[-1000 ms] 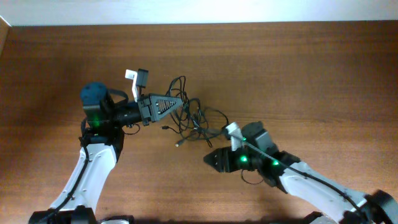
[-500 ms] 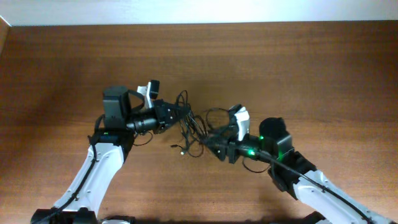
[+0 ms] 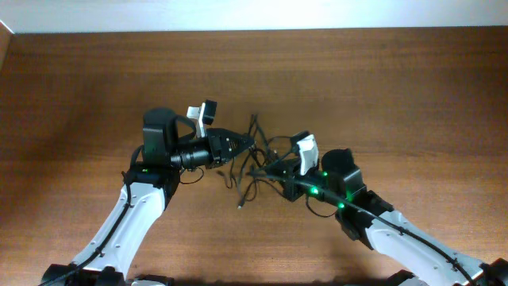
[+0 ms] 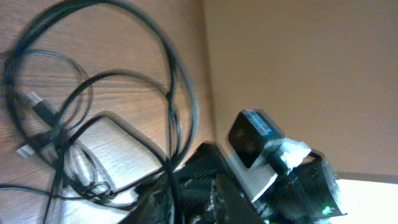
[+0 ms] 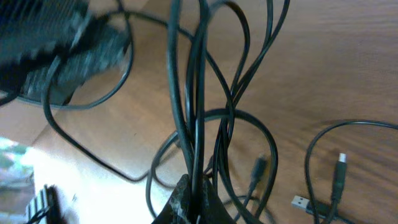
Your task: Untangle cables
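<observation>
Tangle of thin black cables sits mid-way across the brown wooden table, with the left gripper and right gripper both reaching into it. From the left wrist, blurred loops pass the dark fingers; their grip cannot be told. From the right wrist, fingers pinch a bunch of several strands.

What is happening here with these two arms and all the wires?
Two robot arms are working on a tangle of thin black cables in the middle of the table. The right gripper is shut on several strands. The left gripper reaches into the tangle from the other side; whether it grips a strand is unclear. The cables are not yet separated, and some plug ends hang loose above the wood.
</observation>
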Available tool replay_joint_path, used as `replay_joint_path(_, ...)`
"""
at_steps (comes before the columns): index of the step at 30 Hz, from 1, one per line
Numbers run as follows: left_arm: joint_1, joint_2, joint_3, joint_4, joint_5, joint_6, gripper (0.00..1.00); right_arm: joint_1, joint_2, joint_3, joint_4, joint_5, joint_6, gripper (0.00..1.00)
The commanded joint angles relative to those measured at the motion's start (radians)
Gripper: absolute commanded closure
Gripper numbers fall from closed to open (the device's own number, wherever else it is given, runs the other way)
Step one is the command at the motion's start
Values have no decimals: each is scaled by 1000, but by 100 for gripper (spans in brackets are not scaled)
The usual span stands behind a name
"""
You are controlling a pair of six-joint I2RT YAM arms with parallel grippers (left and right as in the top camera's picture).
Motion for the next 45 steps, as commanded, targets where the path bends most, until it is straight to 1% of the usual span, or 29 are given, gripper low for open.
replay_joint_path(1,-2,-11,4,-109,-102,149,92,-89,-60,0,2,-88,-4,96)
replay_joint_path(2,-2,-11,4,-148,-144,149,100,-120,-63,0,-12,-97,-4,96)
replay_joint_path(4,-2,-11,4,-164,-166,149,100,-146,-63,0,-47,-103,27,96)
replay_joint_path(7,-2,-11,4,-164,-201,148,100,-150,-63,0,-98,-99,29,96)
replay_joint_path(9,-2,-11,4,-158,-212,148,100,-150,-63,0,-132,-141,29,96)
replay_joint_path(11,-2,-11,4,-124,-211,147,100,-144,-63,0,-121,-260,29,96)
replay_joint_path(13,-5,-11,4,-104,-211,114,100,-115,-63,0,-101,-307,29,96)
replay_joint_path(14,-16,-11,4,-87,-211,98,99,-75,-63,0,-76,-309,29,96)
replay_joint_path(17,-67,-11,4,-45,-211,98,96,5,-63,0,-19,-304,29,96)
replay_joint_path(19,-106,-11,4,-19,-207,98,93,47,-62,0,-19,-240,29,96)
replay_joint_path(21,-139,-10,4,42,-163,99,95,53,-62,0,-21,-221,29,96)
replay_joint_path(23,-150,-11,4,104,-108,99,92,53,-62,0,-45,-171,30,96)
replay_joint_path(24,-150,-11,4,107,-105,99,92,53,-62,0,-60,-149,30,96)
replay_joint_path(26,-150,-11,4,106,-93,100,94,53,-62,0,-79,-132,30,96)
replay_joint_path(27,-150,-11,4,106,-74,100,100,53,-62,0,-81,-124,30,96)
replay_joint_path(30,-150,-11,4,107,-54,109,100,53,-62,0,-80,-119,29,96)
replay_joint_path(31,-150,-11,4,106,-40,126,94,53,-62,0,-79,-120,30,95)
replay_joint_path(32,-151,-11,4,102,-34,145,83,53,-62,0,-79,-120,29,95)
replay_joint_path(33,-152,-10,4,98,-34,149,75,53,-62,0,-80,-120,30,95)
replay_joint_path(34,-152,-10,4,82,-35,200,69,53,-62,0,-81,-120,30,95)
replay_joint_path(35,-152,-10,4,66,-37,237,65,53,-62,0,-84,-120,30,95)
replay_joint_path(36,-152,-10,4,34,-76,250,58,53,-62,0,-95,-120,30,95)
replay_joint_path(38,-152,-10,4,7,-151,250,54,53,-62,0,-114,-121,30,95)
replay_joint_path(40,-152,-10,4,6,-210,251,43,53,-62,0,-116,-121,30,94)
replay_joint_path(41,-152,-10,4,-6,-229,255,40,53,-62,0,-123,-121,30,94)
replay_joint_path(43,-156,-10,4,-58,-251,328,39,53,-61,0,-170,-120,29,92)
replay_joint_path(44,-159,-10,4,-89,-278,341,34,53,-55,0,-184,-120,30,92)
replay_joint_path(45,-163,-10,4,-101,-291,344,34,53,-46,0,-190,-120,30,92)
